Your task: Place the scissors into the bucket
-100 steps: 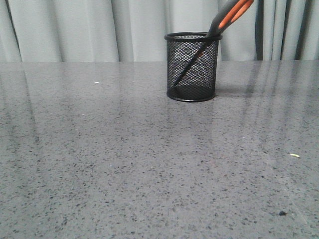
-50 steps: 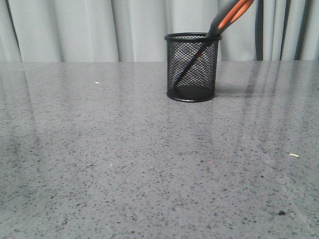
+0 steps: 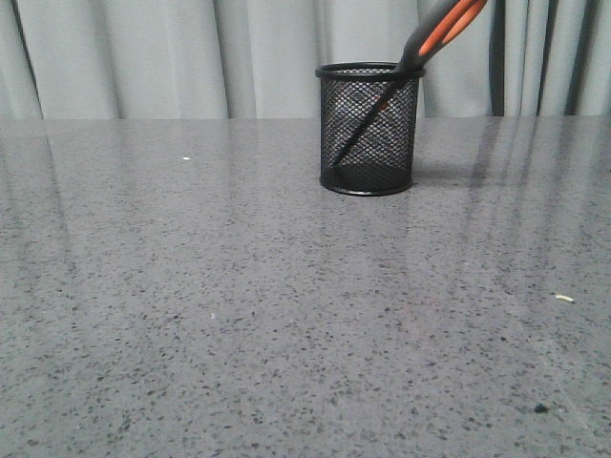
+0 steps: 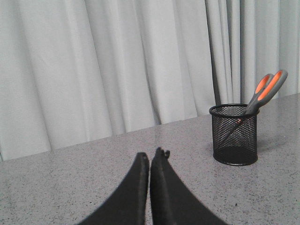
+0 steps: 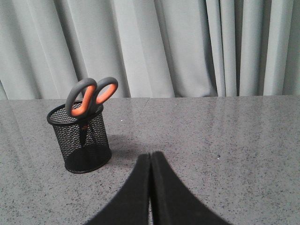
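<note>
Well apart from both closed, empty jaws, scissors (image 3: pixel 441 29) lean inside the bucket (image 3: pixel 368 129).

Surface: grey speckled stone-look tabletop (image 3: pixel 239 315), glossy, faint vertical reflections.
Backdrop: pale grey pleated curtain (image 3: pixel 143 57) hanging behind the far table edge.
Debris, right near side: small pale sliver (image 3: pixel 564 298); nearer the camera, a small dark crumb (image 3: pixel 540 408).
Debris, left far side: tiny white fleck (image 3: pixel 185 157).

grey speckled table (image 3: pixel 239 315), pale pleated curtain (image 3: pixel 143 57) behind, soft light
</note>
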Action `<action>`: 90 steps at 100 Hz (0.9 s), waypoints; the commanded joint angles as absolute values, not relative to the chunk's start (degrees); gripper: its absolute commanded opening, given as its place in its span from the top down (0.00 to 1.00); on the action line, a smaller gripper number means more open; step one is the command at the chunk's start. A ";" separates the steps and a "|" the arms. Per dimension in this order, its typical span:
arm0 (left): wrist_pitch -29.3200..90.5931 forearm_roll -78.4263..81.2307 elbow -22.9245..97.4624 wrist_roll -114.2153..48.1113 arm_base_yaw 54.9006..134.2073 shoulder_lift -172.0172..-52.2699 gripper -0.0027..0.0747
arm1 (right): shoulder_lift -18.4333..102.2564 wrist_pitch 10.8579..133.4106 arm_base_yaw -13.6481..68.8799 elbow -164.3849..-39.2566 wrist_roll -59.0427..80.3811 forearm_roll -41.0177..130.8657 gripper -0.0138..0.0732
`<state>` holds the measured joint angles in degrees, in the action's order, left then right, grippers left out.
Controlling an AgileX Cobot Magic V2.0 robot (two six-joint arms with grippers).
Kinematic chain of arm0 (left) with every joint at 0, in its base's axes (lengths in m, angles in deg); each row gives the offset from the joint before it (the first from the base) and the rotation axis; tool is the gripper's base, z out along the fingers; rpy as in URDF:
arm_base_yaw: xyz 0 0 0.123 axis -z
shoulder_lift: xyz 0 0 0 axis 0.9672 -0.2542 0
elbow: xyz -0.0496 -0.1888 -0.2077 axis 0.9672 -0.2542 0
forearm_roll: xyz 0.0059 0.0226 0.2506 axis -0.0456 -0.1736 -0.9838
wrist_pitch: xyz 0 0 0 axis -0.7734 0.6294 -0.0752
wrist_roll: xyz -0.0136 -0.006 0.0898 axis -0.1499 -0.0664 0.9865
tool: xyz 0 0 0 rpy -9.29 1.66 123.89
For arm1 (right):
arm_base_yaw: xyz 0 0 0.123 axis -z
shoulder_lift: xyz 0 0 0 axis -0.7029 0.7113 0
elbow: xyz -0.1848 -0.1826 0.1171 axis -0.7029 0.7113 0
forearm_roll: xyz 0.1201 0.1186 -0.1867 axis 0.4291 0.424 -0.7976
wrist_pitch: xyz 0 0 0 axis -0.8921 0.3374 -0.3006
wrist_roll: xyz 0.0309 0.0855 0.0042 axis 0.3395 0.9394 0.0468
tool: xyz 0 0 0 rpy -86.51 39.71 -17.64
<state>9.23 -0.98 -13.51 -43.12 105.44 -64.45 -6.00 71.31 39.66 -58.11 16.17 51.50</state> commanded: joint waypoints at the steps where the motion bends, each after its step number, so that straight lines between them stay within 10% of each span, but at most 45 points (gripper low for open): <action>1: 5.38 -0.64 -12.00 -43.80 105.35 -64.97 0.99 | -5.52 68.36 40.02 -59.55 15.65 51.06 0.93; 90: 4.57 -7.65 -14.86 -44.44 103.83 -64.87 0.99 | -5.52 68.96 40.02 -59.55 15.65 51.06 0.93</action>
